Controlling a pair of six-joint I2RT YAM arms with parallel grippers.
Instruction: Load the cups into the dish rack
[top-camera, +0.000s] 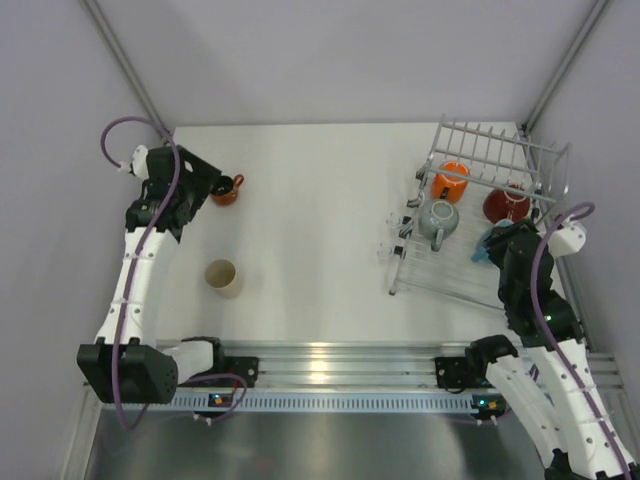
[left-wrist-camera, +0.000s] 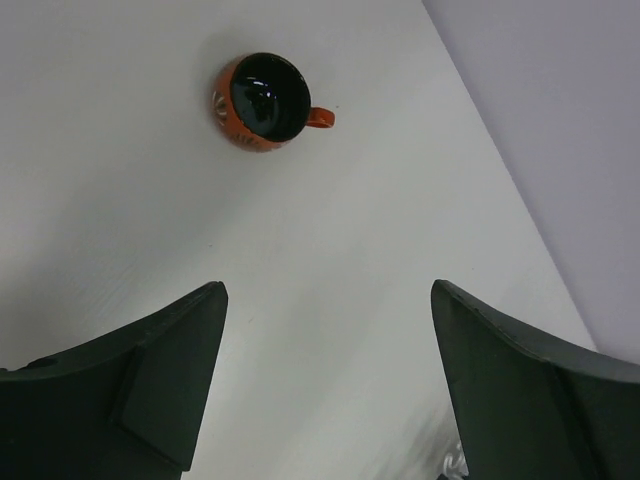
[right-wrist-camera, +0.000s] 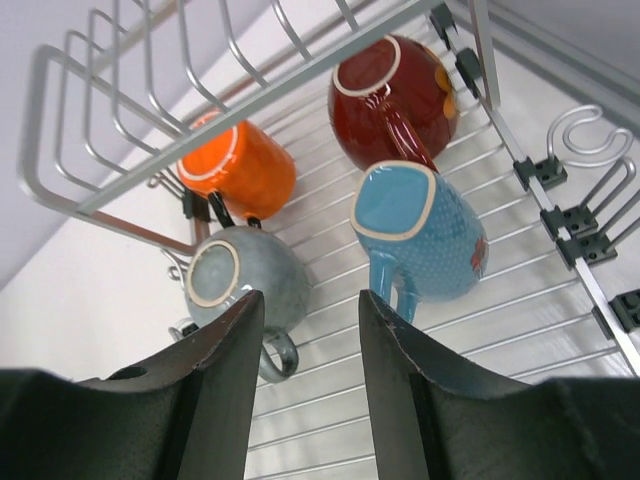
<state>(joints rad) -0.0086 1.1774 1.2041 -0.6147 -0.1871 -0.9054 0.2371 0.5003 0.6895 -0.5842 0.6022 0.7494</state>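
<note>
The dish rack (top-camera: 440, 270) stands at the right of the table. On its grid lie a bright orange cup (right-wrist-camera: 238, 165), a grey cup (right-wrist-camera: 240, 275), a dark red cup (right-wrist-camera: 395, 100) and a light blue cup (right-wrist-camera: 420, 225), all bottom towards the right wrist camera. My right gripper (right-wrist-camera: 312, 295) hovers over the rack, open with nothing between its jaws; the blue cup's handle is just past its right fingertip. A squat orange-red cup (left-wrist-camera: 265, 102) with a black inside stands upright ahead of my left gripper (left-wrist-camera: 330, 300), which is wide open and empty. A cream cup (top-camera: 222, 277) stands upright on the table.
Grey walls close in the table at the left, back and right. A metal rail (top-camera: 340, 365) runs along the near edge between the arm bases. The rack's upright tines (top-camera: 500, 145) rise at its far side.
</note>
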